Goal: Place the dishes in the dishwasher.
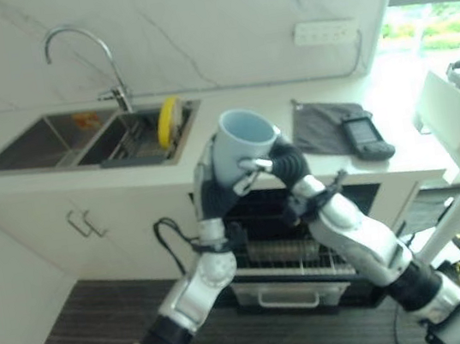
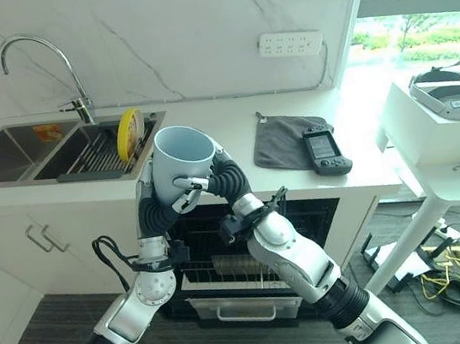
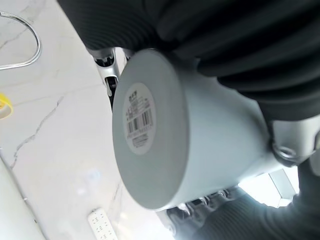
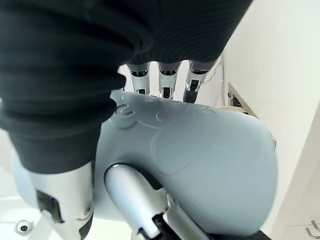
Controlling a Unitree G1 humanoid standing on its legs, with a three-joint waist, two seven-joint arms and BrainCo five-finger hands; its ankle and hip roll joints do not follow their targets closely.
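The 2 hands meet nearest the camera, above the open dishwasher (image 2: 252, 259). Its pulled-out rack (image 2: 227, 269) lies directly below them, but the coming move is probably a handover from the left hand to the right. The pale blue cup (image 2: 179, 164) sits upright between them, mouth up, a label on its base. The left hand (image 2: 159, 210) wraps it from the left, fingers curled on its wall. The right hand (image 2: 214, 179) rests open against it from the right.

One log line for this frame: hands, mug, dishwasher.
left hand: shut on mug | right hand: open against mug | mug: held above counter edge, mouth up | dishwasher: open, rack out
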